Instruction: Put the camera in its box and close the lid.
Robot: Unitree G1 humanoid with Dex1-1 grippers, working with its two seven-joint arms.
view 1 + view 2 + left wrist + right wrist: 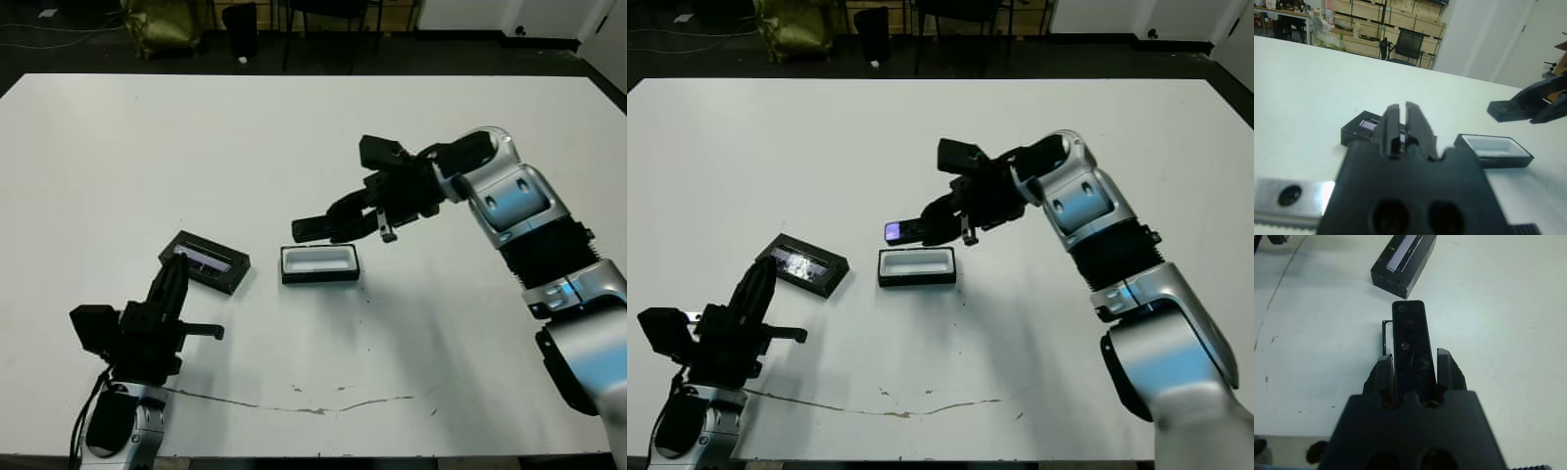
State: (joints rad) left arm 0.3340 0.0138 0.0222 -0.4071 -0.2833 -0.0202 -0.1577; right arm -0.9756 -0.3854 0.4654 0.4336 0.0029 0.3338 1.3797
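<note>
Camera work on the white bench (294, 127), and we sweep from the robot's left. Down at the near-left corner sits the left gripper (176, 269), low over the bench, its two black fingers (1392, 122) drawn close together with only a thin slit between them and nothing held. Just beyond those fingertips lies the lid (205, 261), flat on the bench and set at an angle, its shiny window strip facing up. Next along, near the middle, is the box (319, 263), open, white lining showing, nothing inside it, a little gap separating it from the lid.

Now up above the box: the camera (913, 230) is in the air, carried lengthwise by the right gripper (338, 217), its small bluish-white screen glowing at the free end that points toward the robot's left. It hangs over the far edge of the box, clear of it, not touching. The right wrist view shows it neatly: the slim black body runs straight out between the right fingers (1382, 374), which are clamped on its two long sides. Beyond it, the silver right arm (519, 211) reaches in from the right side of the bench.
</note>
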